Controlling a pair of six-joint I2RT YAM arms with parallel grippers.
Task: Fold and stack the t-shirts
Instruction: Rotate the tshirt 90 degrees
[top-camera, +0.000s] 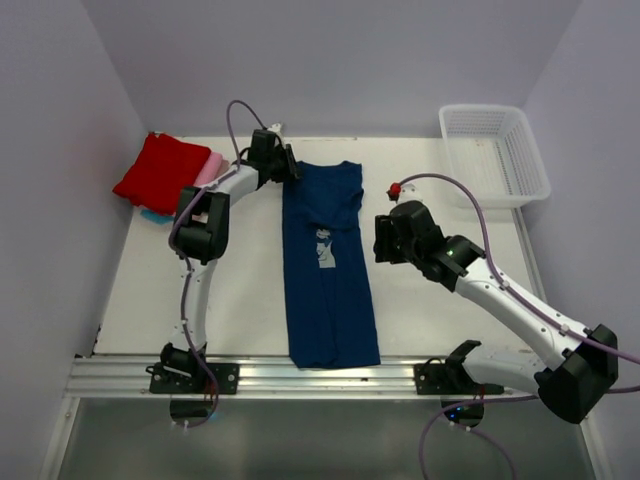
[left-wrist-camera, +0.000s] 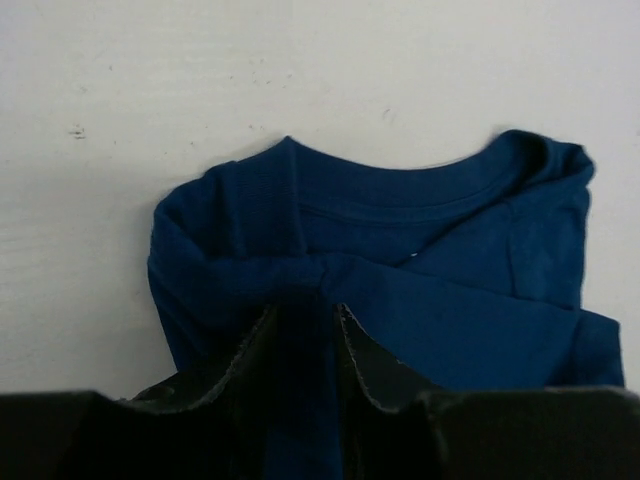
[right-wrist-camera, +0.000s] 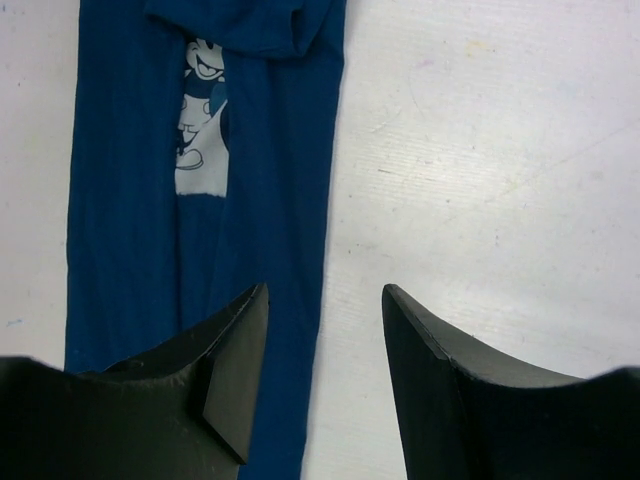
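The navy t-shirt (top-camera: 330, 290) lies folded lengthwise into a long narrow strip down the table's middle, its pale cartoon print (top-camera: 325, 247) partly showing. My left gripper (top-camera: 283, 165) is at the shirt's far left corner by the collar. In the left wrist view its fingers (left-wrist-camera: 305, 310) are slightly apart over a bunched fold of the navy cloth (left-wrist-camera: 450, 320). My right gripper (top-camera: 385, 240) is open and empty, just right of the shirt's middle. In the right wrist view it (right-wrist-camera: 325, 295) straddles the shirt's right edge (right-wrist-camera: 290, 200); the print (right-wrist-camera: 200, 130) shows there too.
A folded red tee (top-camera: 160, 170) lies at the far left on a pink one (top-camera: 210, 168), with a teal edge (top-camera: 152, 215) beneath. A white mesh basket (top-camera: 530, 160) stands at the far right corner. White walls close three sides.
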